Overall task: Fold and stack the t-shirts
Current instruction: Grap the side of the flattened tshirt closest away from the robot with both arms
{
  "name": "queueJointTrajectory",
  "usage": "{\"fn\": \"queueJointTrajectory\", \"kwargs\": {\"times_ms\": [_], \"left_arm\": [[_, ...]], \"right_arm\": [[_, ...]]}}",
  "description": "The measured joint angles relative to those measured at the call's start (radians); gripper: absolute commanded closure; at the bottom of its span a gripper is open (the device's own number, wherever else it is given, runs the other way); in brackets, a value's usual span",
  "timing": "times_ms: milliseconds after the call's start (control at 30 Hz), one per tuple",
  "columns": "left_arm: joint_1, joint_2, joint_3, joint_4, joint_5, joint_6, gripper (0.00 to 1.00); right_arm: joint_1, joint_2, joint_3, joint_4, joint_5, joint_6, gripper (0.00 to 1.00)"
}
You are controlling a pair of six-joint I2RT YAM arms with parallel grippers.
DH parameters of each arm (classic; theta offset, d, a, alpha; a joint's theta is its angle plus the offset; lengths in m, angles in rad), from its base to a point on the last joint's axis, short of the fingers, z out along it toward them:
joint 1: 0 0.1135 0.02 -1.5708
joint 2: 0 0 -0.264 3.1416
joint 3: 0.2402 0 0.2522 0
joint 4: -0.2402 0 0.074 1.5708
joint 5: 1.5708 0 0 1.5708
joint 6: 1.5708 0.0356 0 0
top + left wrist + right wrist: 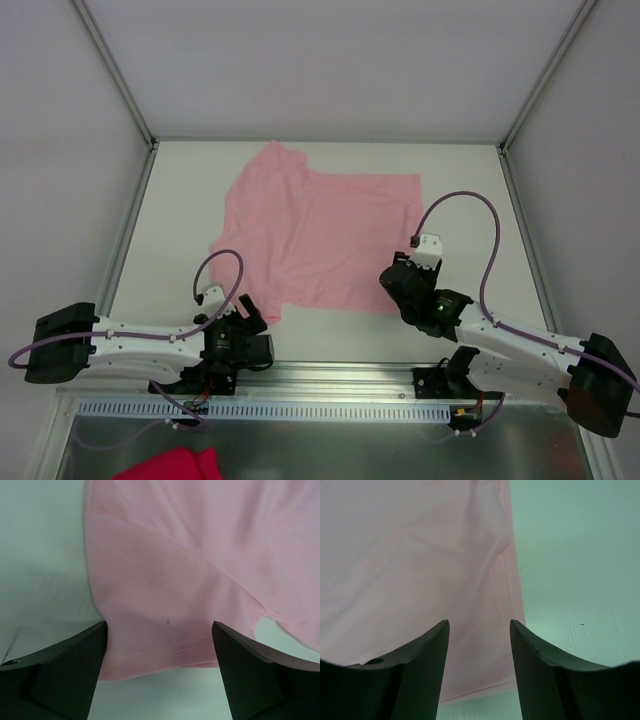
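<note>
pale pink t-shirt (320,235): flat mid-bench (175,230), collar-to-hem axis running left-right | left fingers (70,670): spread wide, empty, at lower-left sleeve hem | right fingers (550,680): parted, empty, over lower-right hem corner | left lower than right

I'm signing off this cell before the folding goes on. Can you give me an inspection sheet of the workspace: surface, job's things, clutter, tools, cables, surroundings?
Surface: white table, flat.
Job's things: one pink t-shirt, spread out, lightly wrinkled, not yet folded; no stack.
Clutter: magenta cloth below the table's near edge.
Grippers: left tool open over the shirt's near-left hem; right tool open over its near-right corner; neither holds cloth.
Cables: left purple cable and right purple cable each loop up from an arm; no snag seen.
Surroundings: white walls, grey frame posts.
</note>
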Motion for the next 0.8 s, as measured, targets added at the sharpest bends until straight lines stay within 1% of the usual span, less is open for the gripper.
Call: {"fn": "queueJointTrajectory", "kwargs": {"times_ms": [133,333,433,533,700,800], "left_arm": [[-0.038,0.019,0.000,0.042,-0.011,0.002,0.14],[-0.132,0.114,0.047,-0.015,-0.005,-0.079,0.12],[-0.179,0.169,0.088,-0.066,0.020,-0.107,0.12],[-0.230,0.193,0.132,-0.133,0.032,-0.123,0.12],[-0.294,0.193,0.180,-0.266,0.036,-0.132,0.12],[-0.313,0.187,0.180,-0.320,0.044,-0.137,0.12]], "right_arm": [[0.003,0.001,0.000,-0.013,0.016,0.016,0.44],[0.004,0.008,0.000,-0.034,0.014,0.067,0.45],[0.007,0.023,0.000,-0.066,0.018,0.128,0.45],[0.008,0.063,0.004,-0.128,0.035,0.194,0.43],[0.009,0.151,0.042,-0.233,0.050,0.285,0.41],[0.011,0.161,0.047,-0.272,0.052,0.321,0.41]]}}
